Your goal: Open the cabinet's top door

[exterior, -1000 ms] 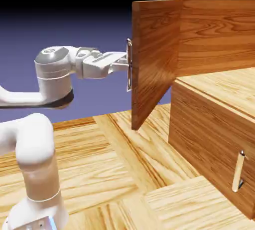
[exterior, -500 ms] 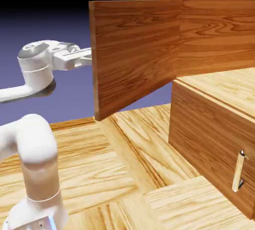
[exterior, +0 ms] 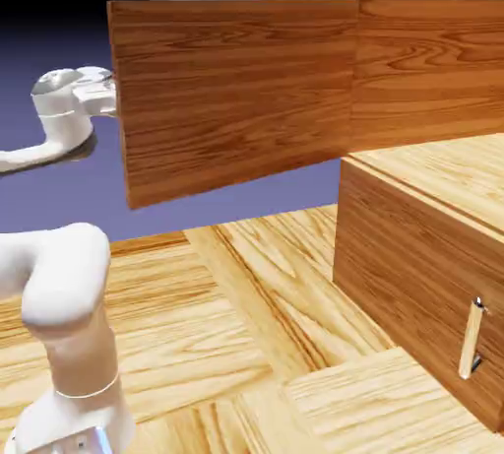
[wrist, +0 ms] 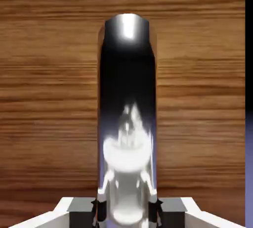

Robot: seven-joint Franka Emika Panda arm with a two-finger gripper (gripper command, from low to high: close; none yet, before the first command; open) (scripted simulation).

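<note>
On handle (wrist: pixel 127 113), fingers (wrist: pixel 99 211) clamped

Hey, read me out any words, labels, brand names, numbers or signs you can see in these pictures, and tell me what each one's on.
None: no text, number or sign shows in either view.
The top door, cabinet, metal handle and gripper all carry bare surfaces.

fingers (wrist: pixel 96 211) mostly hidden by handle (wrist: pixel 127 123), cabinet (exterior: pixel 433 147) cropped right
</note>
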